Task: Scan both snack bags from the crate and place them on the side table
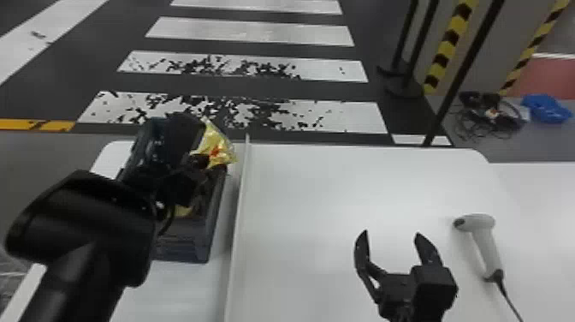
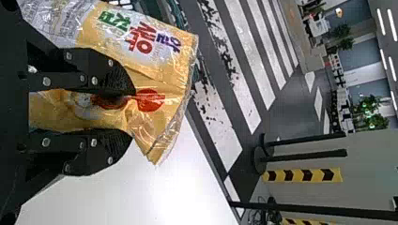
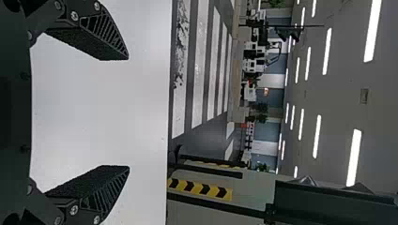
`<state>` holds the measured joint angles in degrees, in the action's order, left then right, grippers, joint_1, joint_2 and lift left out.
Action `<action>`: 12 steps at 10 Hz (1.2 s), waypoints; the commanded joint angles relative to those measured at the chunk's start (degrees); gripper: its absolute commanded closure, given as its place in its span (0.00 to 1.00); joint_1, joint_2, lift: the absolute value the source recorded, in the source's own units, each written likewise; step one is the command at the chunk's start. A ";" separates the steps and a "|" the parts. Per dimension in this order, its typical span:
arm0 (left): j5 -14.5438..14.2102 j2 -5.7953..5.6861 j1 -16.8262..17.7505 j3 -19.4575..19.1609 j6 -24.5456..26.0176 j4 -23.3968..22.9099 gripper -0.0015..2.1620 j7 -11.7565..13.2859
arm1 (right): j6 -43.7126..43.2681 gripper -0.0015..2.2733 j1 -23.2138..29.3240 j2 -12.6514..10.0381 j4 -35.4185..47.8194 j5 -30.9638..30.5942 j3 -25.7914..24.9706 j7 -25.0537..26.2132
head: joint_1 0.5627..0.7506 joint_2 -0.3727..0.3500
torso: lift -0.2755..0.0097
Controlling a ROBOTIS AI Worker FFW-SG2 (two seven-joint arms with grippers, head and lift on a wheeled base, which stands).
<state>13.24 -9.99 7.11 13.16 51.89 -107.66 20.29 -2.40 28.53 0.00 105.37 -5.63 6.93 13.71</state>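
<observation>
My left gripper [image 1: 199,162] is over the dark crate [image 1: 184,248] at the left of the head view, with a yellow snack bag [image 1: 216,147] at its fingertips. In the left wrist view, the left gripper [image 2: 133,112] is shut on the yellow snack bag [image 2: 159,70], which is pinched and creased between the fingers. Some yellow shows low inside the crate, partly hidden by the arm. My right gripper [image 1: 391,235] stands open over the white table, and the right gripper [image 3: 129,112] has nothing between its fingers. Right of it lies a white scanner [image 1: 485,244].
A thin raised edge [image 1: 239,205] separates the crate's surface from the white table [image 1: 325,192]. The scanner's cable runs to the bottom edge. Dark poles and striped posts [image 1: 449,43] stand beyond the table at the right.
</observation>
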 commanded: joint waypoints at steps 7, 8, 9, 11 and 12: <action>-0.41 -3.11 -6.67 -5.78 8.19 -15.83 0.99 -2.36 | -0.10 0.07 0.12 -0.05 0.09 -0.35 0.89 0.00 | 0.70 0.54 | 0.63; -0.50 -3.46 -7.20 -6.05 9.94 -18.64 0.99 -2.36 | -0.10 0.07 0.21 -0.05 0.09 -0.26 0.81 0.00 | 0.70 0.55 | 0.63; -0.59 -3.64 -7.47 -6.05 11.35 -20.75 0.99 -2.28 | -0.10 0.07 0.21 -0.05 0.09 -0.35 0.89 0.00 | 0.70 0.56 | 0.63; -0.76 -3.72 -7.47 -6.05 12.05 -22.60 0.99 -2.54 | -0.10 0.07 0.21 -0.05 0.09 -0.44 0.98 0.00 | 0.70 0.56 | 0.63; -0.76 -4.07 -7.11 -5.96 12.05 -23.04 0.99 -2.80 | -0.10 0.07 0.30 -0.05 0.18 -0.53 0.98 0.00 | 0.70 0.56 | 0.63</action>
<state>12.49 -13.85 -0.25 7.12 63.93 -130.37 17.53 -2.35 28.80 0.00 105.49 -6.10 7.91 13.70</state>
